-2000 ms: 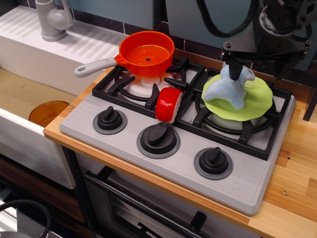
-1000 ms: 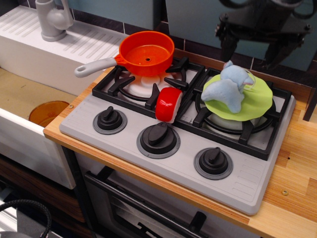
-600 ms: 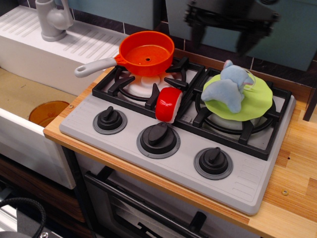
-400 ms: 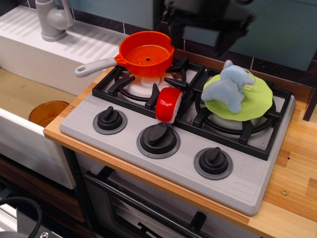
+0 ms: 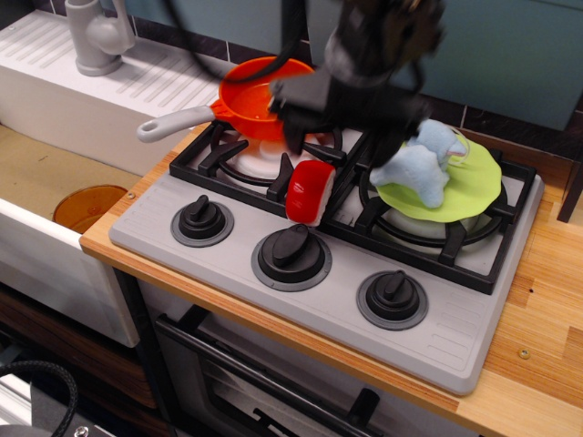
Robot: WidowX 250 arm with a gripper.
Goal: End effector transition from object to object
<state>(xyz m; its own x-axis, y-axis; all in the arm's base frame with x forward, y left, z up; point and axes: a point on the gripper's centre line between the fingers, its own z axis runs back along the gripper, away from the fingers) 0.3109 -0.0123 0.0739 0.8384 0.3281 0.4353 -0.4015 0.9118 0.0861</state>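
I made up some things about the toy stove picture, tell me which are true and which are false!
1. The orange plastic pan sits on the back left burner. True.
2. The blue stuffed toy lies in the sink. False: it lies on the lime green round plate.
3. The black metal robot gripper holds the blue toy. False: nothing shows between its fingers.
4. The red and white toy piece rests between the two burners. True.
5. The stove has five knobs. False: three black round knobs.
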